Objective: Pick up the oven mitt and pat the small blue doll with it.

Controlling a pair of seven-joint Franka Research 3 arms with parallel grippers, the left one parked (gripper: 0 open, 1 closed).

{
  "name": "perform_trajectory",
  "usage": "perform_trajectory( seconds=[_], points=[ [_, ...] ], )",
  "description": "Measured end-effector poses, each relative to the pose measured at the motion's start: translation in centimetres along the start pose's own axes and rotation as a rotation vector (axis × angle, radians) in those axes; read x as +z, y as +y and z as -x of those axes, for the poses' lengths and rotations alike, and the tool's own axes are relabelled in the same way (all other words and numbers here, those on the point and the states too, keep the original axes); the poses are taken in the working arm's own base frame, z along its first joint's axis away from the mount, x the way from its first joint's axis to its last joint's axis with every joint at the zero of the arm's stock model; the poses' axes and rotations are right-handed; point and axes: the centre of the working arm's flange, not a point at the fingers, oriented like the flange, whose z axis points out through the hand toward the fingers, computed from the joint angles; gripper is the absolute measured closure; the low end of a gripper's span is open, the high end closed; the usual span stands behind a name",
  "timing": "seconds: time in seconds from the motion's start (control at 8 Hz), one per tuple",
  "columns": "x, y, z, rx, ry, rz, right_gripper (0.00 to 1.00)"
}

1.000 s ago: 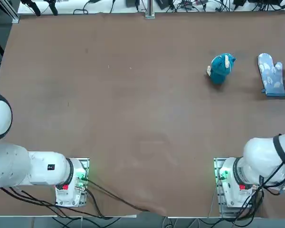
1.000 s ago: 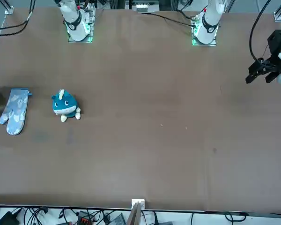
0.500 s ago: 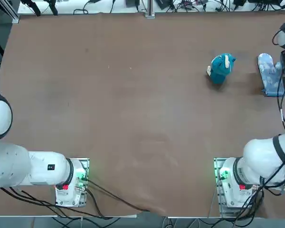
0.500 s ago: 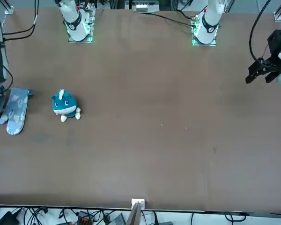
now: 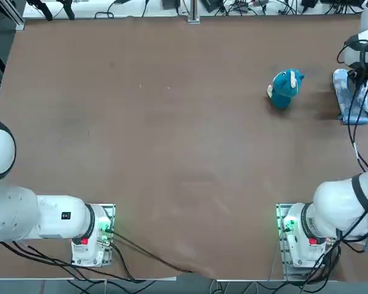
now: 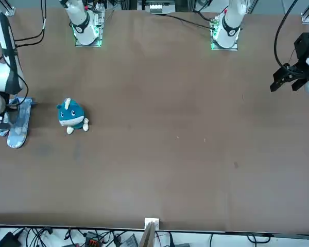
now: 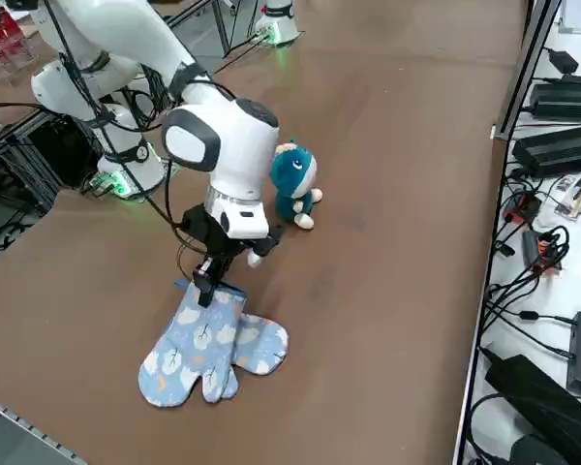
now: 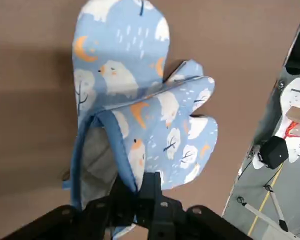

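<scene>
Two alike pale-blue oven mitts lie overlapped near the table's right edge. The upper oven mitt (image 8: 165,135) (image 7: 198,344) fans over the lower mitt (image 8: 115,60) (image 7: 261,347). My right gripper (image 8: 138,189) (image 7: 206,288) stands over their cuff end, shut on the blue binding of the upper mitt's cuff, whose grey lining gapes beside the fingers. From above, the arm covers part of the mitts (image 5: 342,86) (image 6: 18,126). The small blue doll (image 5: 285,87) (image 6: 70,116) (image 7: 292,179) stands upright a short way to the mitts' left, untouched, behind my wrist in the right side view.
The table's right edge (image 7: 68,431) runs close behind the mitts. Cables and black boxes (image 7: 562,145) lie past the far edge. The brown tabletop (image 5: 172,135) stretches wide to the doll's left.
My right arm has come in from beyond the table's right edge and settled over the mitts, covering part of them. The doll has not moved.
</scene>
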Motion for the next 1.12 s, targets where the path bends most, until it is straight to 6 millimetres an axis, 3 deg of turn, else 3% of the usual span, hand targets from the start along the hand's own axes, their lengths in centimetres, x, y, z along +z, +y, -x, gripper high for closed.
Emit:
perform_trajectory(
  seconds=[0.38,0.5,0.75,1.0,1.12],
  points=[
    [1.2,-3.9,-0.6,-0.056,-0.019,-0.018,0.92],
    [1.5,-5.2,-1.0,-0.074,-0.023,-0.023,0.8],
    [1.2,-6.7,-1.7,-0.1,-0.013,-0.027,0.45],
    [-0.7,-8.6,-2.6,-0.13,0.022,-0.029,0.09],
    [-2.6,-9.1,-3.0,-0.116,0.051,-0.051,0.0]
  ],
)
